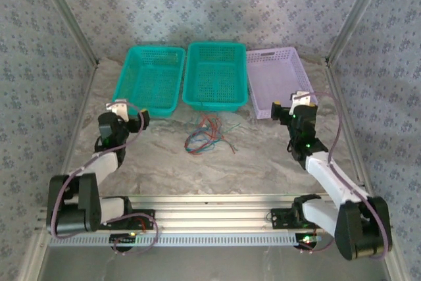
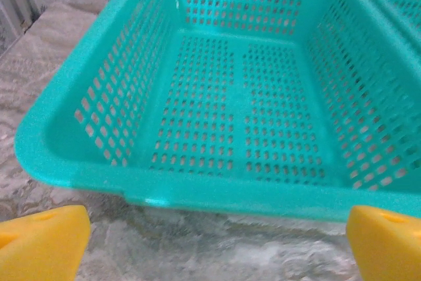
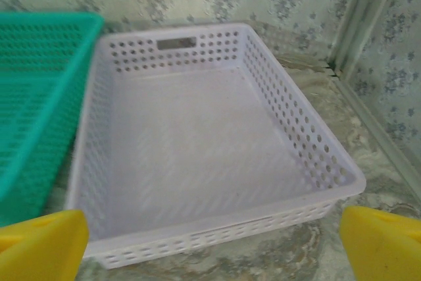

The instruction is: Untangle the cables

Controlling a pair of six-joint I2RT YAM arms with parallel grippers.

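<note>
Between left fingers (image 2: 43, 245) and right fingers (image 3: 39, 241), cables (image 1: 205, 135) lie untouched.

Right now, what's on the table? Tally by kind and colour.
Teal baskets: 2 (left, middle)
Lilac basket: 1
Cable tangle: 1, red, blue and green strands, too fine to count singly
Total: 4
</note>
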